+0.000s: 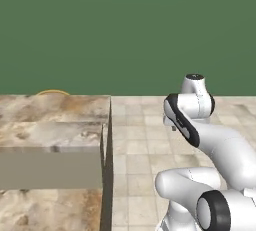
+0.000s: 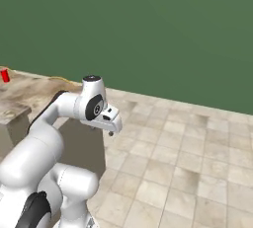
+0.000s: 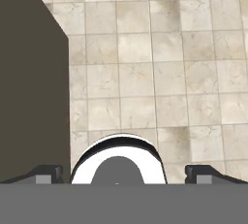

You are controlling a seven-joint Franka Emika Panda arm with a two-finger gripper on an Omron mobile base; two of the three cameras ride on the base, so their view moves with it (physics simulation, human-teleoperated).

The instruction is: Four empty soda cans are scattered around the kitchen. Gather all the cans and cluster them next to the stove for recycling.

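One small red soda can (image 2: 5, 75) stands upright on the tan marbled counter (image 2: 29, 93) at the far left edge of the right base view. My gripper (image 2: 109, 129) hangs well to the right of it, off the counter's end, pointing down at the beige tiled floor (image 2: 173, 163). In the hand view the gripper (image 3: 125, 174) is open wide, its two dark fingertips (image 3: 46, 174) far apart with nothing between them. The hand (image 1: 171, 123) also peeks out beside the arm's dark-edged link. The stove is out of view.
The counter (image 1: 55, 110) ends in a dark side wall (image 3: 29, 82) just left of the hand, with a raised, grey-fronted ledge on its top. A thin yellow rim (image 1: 52, 93) shows at the counter's back edge. A green wall (image 1: 125, 30) stands behind.
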